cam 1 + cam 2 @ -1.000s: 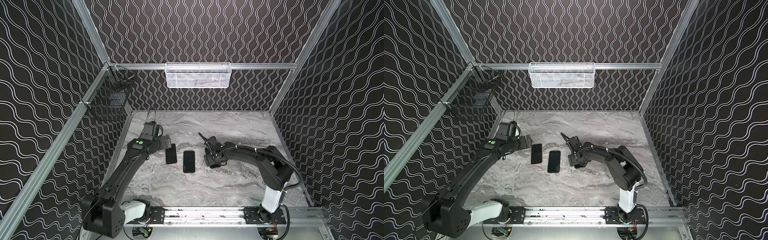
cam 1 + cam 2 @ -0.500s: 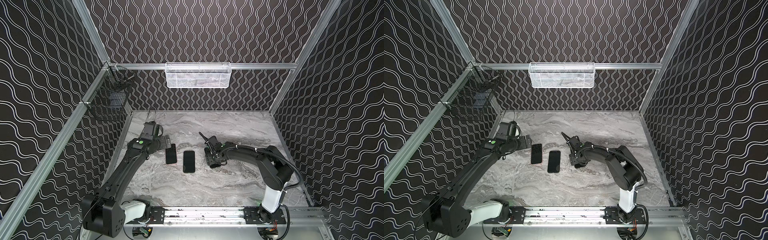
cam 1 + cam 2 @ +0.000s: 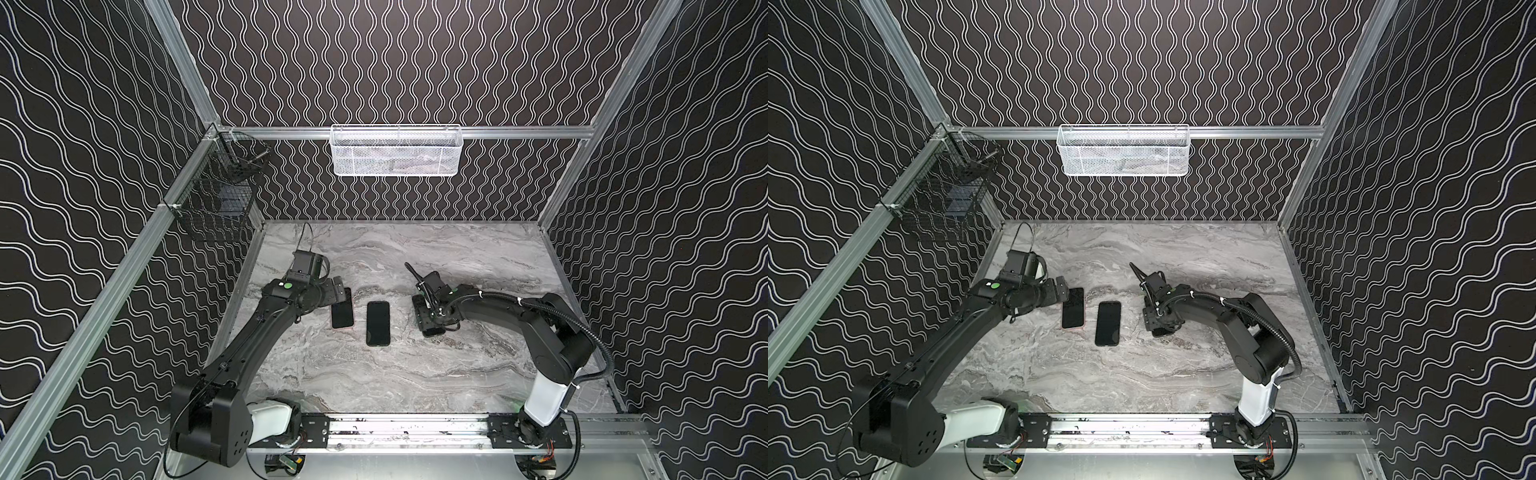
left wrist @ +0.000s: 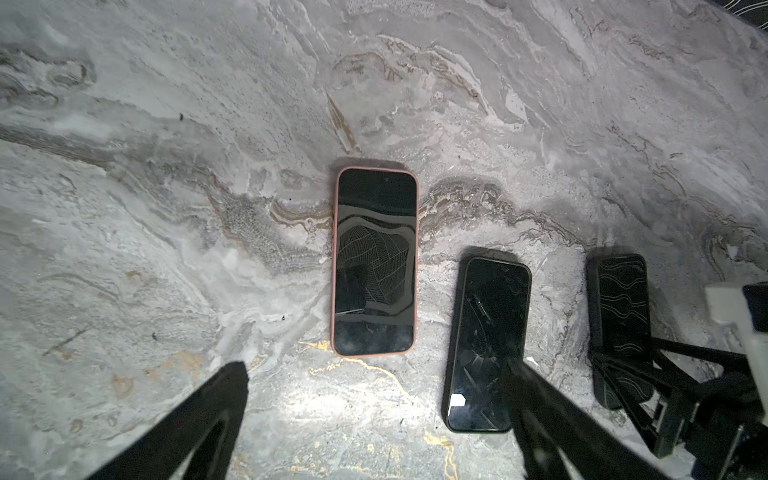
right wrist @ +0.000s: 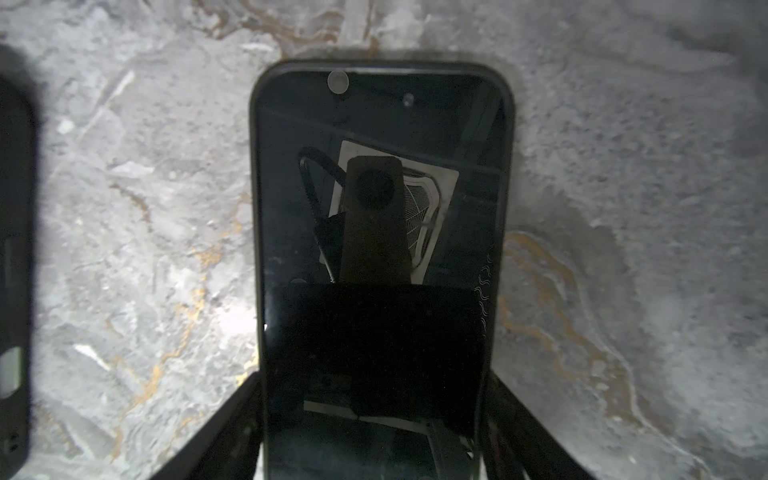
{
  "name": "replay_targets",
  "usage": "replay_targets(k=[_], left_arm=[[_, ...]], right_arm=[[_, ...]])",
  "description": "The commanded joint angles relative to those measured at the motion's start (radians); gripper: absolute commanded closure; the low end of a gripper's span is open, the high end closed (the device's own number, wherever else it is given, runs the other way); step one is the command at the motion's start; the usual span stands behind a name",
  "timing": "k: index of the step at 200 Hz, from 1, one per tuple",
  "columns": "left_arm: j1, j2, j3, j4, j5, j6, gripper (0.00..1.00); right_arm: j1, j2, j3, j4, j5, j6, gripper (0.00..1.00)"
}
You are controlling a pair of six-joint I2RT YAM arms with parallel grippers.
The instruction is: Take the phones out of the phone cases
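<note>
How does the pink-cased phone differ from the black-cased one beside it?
The pink-cased phone has a pink rim; the black-cased phone a black one. The pink-cased phone lies by the open left claw; the black-cased phone lies further toward the middle and the front. The black-cased phone's screen bears a small white mark near one corner; the pink-cased phone's does not. Both lie flat, screen up, apart, ungripped.

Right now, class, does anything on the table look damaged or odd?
The middle phone: in the left wrist view its screen shows crack-like lines and a small white patch near one corner. The lines may be reflections. The pink-cased phone and right phone lie flat and look whole.
</note>
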Motion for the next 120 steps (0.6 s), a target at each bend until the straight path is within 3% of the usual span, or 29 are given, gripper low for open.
replay_targets(k=[1, 36, 120], left_arm=[[-0.002, -0.015, -0.037, 0.093, 0.074, -0.083, 0.01], [-0.030, -0.030, -0.081, 0.169, 0.150, -0.163, 0.01], [-0.230, 0.062, -0.083, 0.349, 0.227, -0.292, 0.01]], right_arm=[[-0.006, -0.010, 0.016, 0.009, -0.014, 0.014, 0.32], [-0.006, -0.016, 0.017, 0.006, -0.013, 0.017, 0.32], [-0.013, -0.075, -0.025, 0.015, -0.050, 0.013, 0.32]])
